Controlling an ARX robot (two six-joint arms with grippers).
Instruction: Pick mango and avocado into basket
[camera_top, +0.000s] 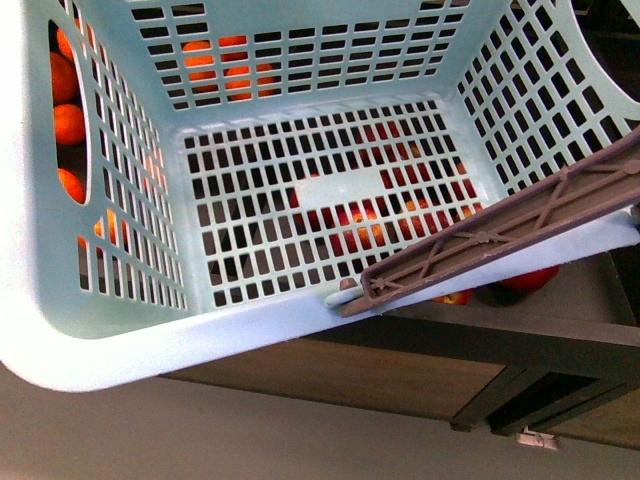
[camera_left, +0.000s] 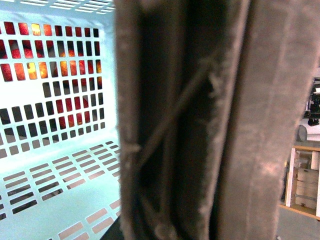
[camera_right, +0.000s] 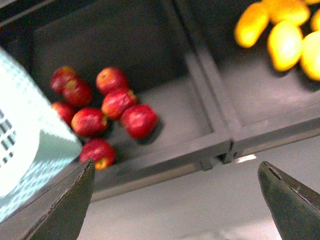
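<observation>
The light teal basket (camera_top: 250, 330) fills the front view, tilted, with nothing lying on its slotted floor. Its brown handle (camera_top: 500, 235) lies across the near right rim. In the left wrist view that handle (camera_left: 200, 125) fills the picture close up, with my left gripper shut on it and its fingers hidden. My right gripper (camera_right: 177, 200) hangs open over pale floor in front of the shelf, holding nothing. Yellow oblong mangoes (camera_right: 285, 42) lie in a dark compartment beyond it. A corner of the basket (camera_right: 20, 130) shows beside it. The avocado is out of view.
Several red apples (camera_right: 107, 112) lie in a dark shelf bin (camera_right: 165, 155) next to the mango compartment, with a divider (camera_right: 210, 95) between them. Oranges (camera_top: 68, 125) and apples (camera_top: 350, 215) show through the basket's slots. The dark shelf front (camera_top: 560, 340) runs below the basket.
</observation>
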